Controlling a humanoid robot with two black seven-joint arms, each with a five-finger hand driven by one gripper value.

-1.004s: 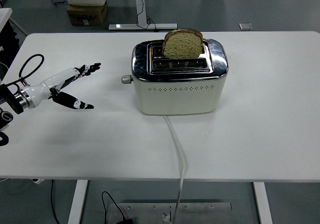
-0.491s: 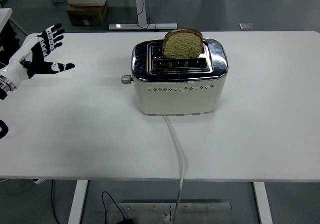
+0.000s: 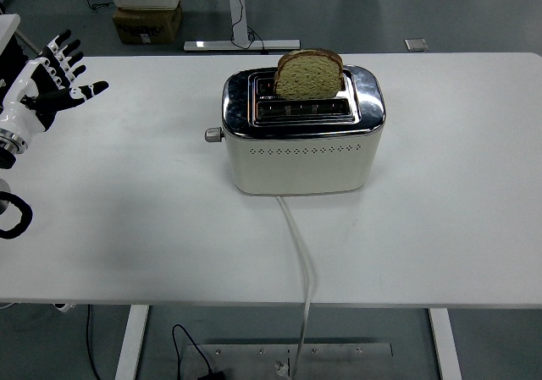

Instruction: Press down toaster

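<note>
A cream toaster [image 3: 301, 156] with a chrome top stands in the middle of the white table [image 3: 440, 219]. A slice of brown bread [image 3: 309, 74] stands tall in its far slot. The lever knob [image 3: 212, 134] sticks out of the toaster's left end, in its raised position. My left hand [image 3: 52, 77] is open with fingers spread, held up at the far left edge of the table, well away from the lever. The right arm is out of view.
The toaster's white cord [image 3: 301, 257] runs from its front over the table's near edge. A cardboard box [image 3: 148, 20] and a desk leg base [image 3: 241, 43] stand on the floor behind the table.
My left hand has pulled back from near the toaster to the far left edge and risen, fingers now spread upward. The toaster, lever and bread have not moved.
</note>
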